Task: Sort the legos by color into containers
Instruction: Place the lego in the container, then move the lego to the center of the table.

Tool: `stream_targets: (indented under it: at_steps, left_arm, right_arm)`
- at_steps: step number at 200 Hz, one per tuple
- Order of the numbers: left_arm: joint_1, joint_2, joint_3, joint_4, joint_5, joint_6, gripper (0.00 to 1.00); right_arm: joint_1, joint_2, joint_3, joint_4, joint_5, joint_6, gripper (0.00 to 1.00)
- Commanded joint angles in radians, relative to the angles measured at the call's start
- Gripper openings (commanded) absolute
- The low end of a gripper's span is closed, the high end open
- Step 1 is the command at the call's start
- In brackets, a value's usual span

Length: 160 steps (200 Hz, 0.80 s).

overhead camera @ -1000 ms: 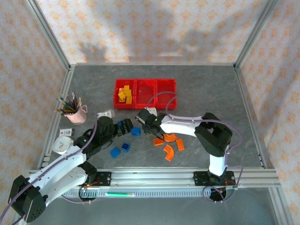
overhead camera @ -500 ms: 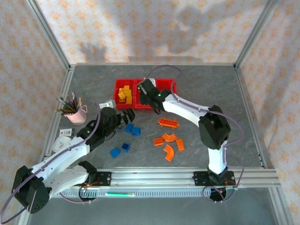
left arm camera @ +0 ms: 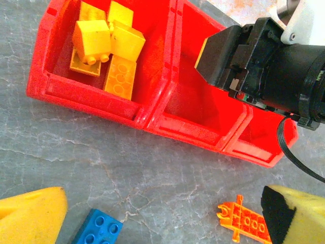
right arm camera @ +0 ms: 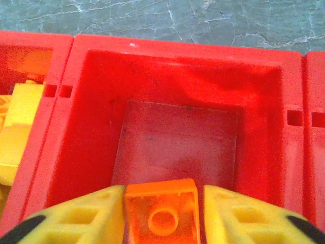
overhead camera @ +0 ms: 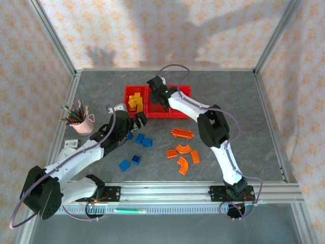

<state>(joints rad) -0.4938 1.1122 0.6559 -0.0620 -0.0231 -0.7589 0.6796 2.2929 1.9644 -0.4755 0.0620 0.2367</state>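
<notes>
Three joined red containers (overhead camera: 181, 94) stand at the table's middle back. The left one holds several yellow legos (overhead camera: 134, 100) (left arm camera: 109, 46). My right gripper (overhead camera: 161, 97) (right arm camera: 162, 218) hangs over the middle container (right arm camera: 177, 91), whose floor is bare, and is shut on a small orange lego (right arm camera: 162, 216). My left gripper (overhead camera: 137, 122) (left arm camera: 162, 226) stands open low over the table in front of the containers, nothing between its fingers (left arm camera: 30, 216). A blue lego (left arm camera: 99, 230) lies by its left finger, and the long orange plate (left arm camera: 245, 221) (overhead camera: 183, 133) by its right.
Several blue legos (overhead camera: 136, 159) lie left of centre and orange arches (overhead camera: 183, 165) right of centre, toward the front. A pink pencil cup (overhead camera: 82, 123) and a white round object (overhead camera: 67, 156) sit at the left edge. The right container (left arm camera: 264, 137) looks bare.
My right gripper rose from the orange pile and carried an orange lego back over the middle container. My left gripper moved away from the blue legos toward the containers.
</notes>
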Motion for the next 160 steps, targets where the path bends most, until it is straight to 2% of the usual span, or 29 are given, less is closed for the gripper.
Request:
stream_targets:
  at_steps: [1,33,70,126,160]
  left_arm:
    - [0.010,-0.001,0.032,0.045,-0.030,0.008,0.99]
    - [0.009,-0.003,0.036,0.030,-0.010,0.015,0.99]
    - [-0.009,-0.021,0.040,0.003,0.017,0.033,0.99]
    - [-0.109,-0.047,0.011,-0.011,0.006,-0.009,0.99]
    - [-0.188,-0.062,-0.018,0.000,-0.037,-0.056,0.99]
  right_arm:
    - [-0.005,-0.029,0.038,-0.045,0.003,-0.027,0.50]
    - [-0.005,-0.123,-0.034,-0.037,-0.016,-0.032,0.56]
    - [-0.005,-0.309,-0.256,0.020,-0.053,-0.011,0.63]
    - [-0.014,-0.560,-0.604,0.061,-0.081,0.024,0.71]
    - [-0.025,-0.676,-0.769,0.079,-0.127,0.043,0.75]
